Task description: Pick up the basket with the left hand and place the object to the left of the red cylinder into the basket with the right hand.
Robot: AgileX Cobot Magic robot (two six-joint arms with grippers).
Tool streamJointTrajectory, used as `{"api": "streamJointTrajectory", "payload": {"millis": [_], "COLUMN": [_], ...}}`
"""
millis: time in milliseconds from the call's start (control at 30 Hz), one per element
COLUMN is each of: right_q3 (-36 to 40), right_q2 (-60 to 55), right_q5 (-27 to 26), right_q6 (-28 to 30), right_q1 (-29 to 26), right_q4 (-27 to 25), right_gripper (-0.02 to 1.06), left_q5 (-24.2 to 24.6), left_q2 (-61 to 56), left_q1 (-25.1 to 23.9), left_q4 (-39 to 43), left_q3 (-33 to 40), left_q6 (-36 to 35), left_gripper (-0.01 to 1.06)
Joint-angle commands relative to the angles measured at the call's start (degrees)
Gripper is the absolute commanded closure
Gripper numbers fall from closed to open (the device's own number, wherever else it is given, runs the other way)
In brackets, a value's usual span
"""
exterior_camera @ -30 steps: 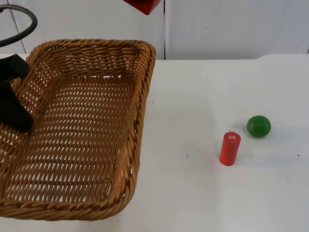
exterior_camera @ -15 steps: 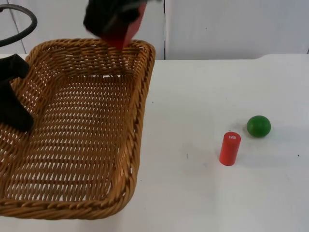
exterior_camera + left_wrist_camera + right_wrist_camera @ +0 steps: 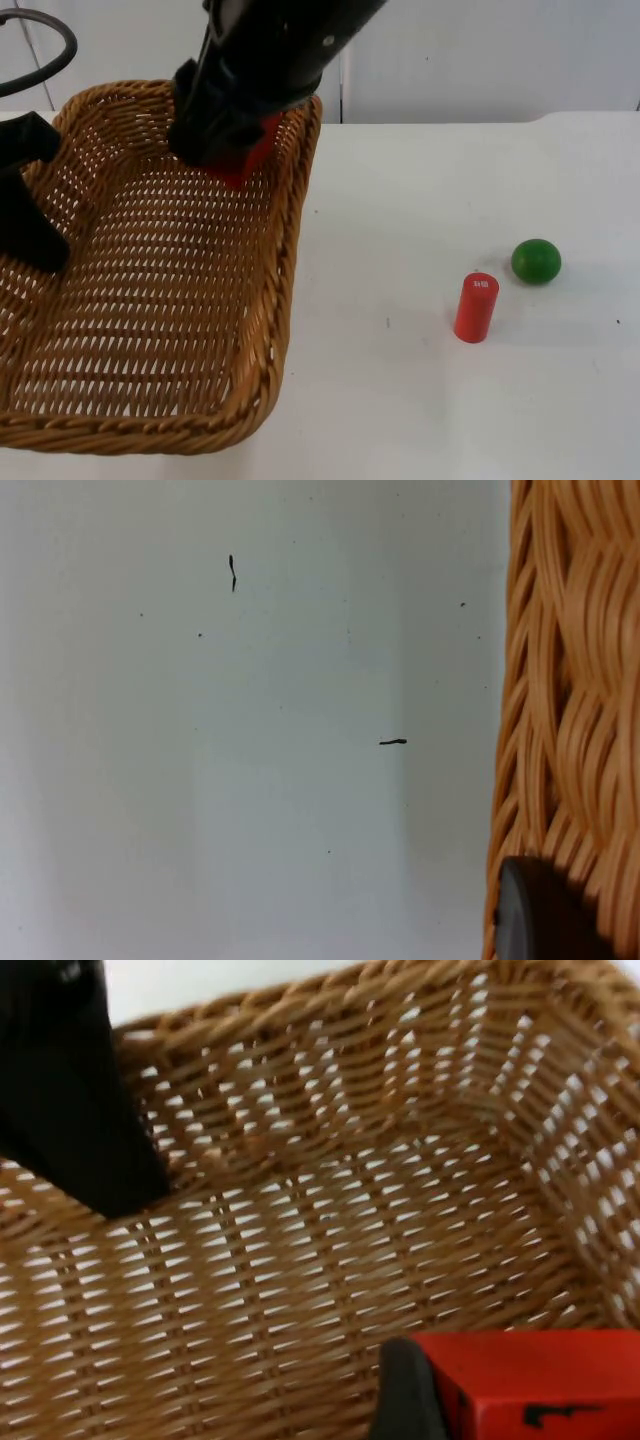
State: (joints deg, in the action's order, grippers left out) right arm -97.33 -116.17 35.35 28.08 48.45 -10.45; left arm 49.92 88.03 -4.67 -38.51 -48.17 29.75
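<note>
A brown wicker basket (image 3: 285, 230) takes up the table's left side, and my left gripper (image 3: 30, 215) is shut on its left rim. The basket's weave (image 3: 570, 710) runs beside a black fingertip (image 3: 540, 915) in the left wrist view. My right gripper (image 3: 232, 150) hangs over the basket's far end, shut on a red block (image 3: 252, 155). That red block (image 3: 540, 1385) is held high above the basket floor (image 3: 300, 1230) in the right wrist view. A red cylinder (image 3: 476, 307) stands on the table at the right.
A green ball (image 3: 536, 261) lies just behind and right of the red cylinder. White table (image 3: 400, 400) spreads between the basket and the cylinder. The grey partition wall (image 3: 480, 60) closes the back.
My right arm has come down from the upper edge with the red block, lowering it over the basket's far end. The basket and my left gripper have stayed put.
</note>
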Motion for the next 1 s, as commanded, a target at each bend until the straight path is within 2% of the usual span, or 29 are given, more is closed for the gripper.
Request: {"api": "streamJointTrajectory", "payload": {"millis": [0,167,267,367,400,533,567,600,667,867,967], "right_q3": [-0.43,-0.43,-0.43,-0.43,-0.43,-0.43,-0.43,-0.43,-0.43,-0.43,-0.43], "right_q2": [-0.45,-1.90,-2.42,-2.62,-2.62,-2.62,-2.62,-2.39,-1.82,0.96,3.78], "right_q5": [-1.44,-1.65,-1.54,-1.30,-1.30,-1.94,-1.94,-2.02,-1.92,-1.42,0.93], "right_q6": [-0.19,-0.05,-0.05,-0.05,-0.05,-0.05,-0.05,-0.17,-0.17,-0.17,-0.17], "right_q1": [0.26,0.26,0.26,0.26,0.26,0.26,0.26,0.26,0.26,0.26,0.15], "right_q4": [-0.24,-0.24,-0.24,-0.24,-0.24,-0.24,-0.24,-0.24,-0.24,-0.09,0.02], "right_gripper": [1.05,1.05,1.00,0.82,0.82,0.46,0.46,0.33,0.22,0.19,0.19], "left_q5": [0.58,0.58,0.58,0.58,0.58,0.58,0.58,0.58,0.58,0.58,0.58], "left_q2": [-0.76,-0.76,-0.76,-0.76,-0.76,-0.76,-0.76,-0.76,-0.76,-0.76,-0.76], "left_q1": [-0.09,-0.09,-0.09,-0.09,-0.09,-0.09,-0.09,-0.09,-0.09,-0.09,-0.09], "left_q4": [-1.38,-1.38,-1.38,-1.38,-1.38,-1.38,-1.38,-1.38,-1.38,-1.21,-1.05], "left_q3": [-0.07,-0.07,-0.07,-0.07,-0.07,-0.07,-0.07,-0.07,-0.07,-0.07,-0.07], "left_q6": [-0.22,-0.22,-0.22,-0.22,-0.22,-0.22,-0.22,-0.22,-0.22,-0.22,-0.22], "left_gripper": [1.05,1.05,1.05,1.05,1.05,1.05,1.05,1.05,1.05,1.05,1.05]}}
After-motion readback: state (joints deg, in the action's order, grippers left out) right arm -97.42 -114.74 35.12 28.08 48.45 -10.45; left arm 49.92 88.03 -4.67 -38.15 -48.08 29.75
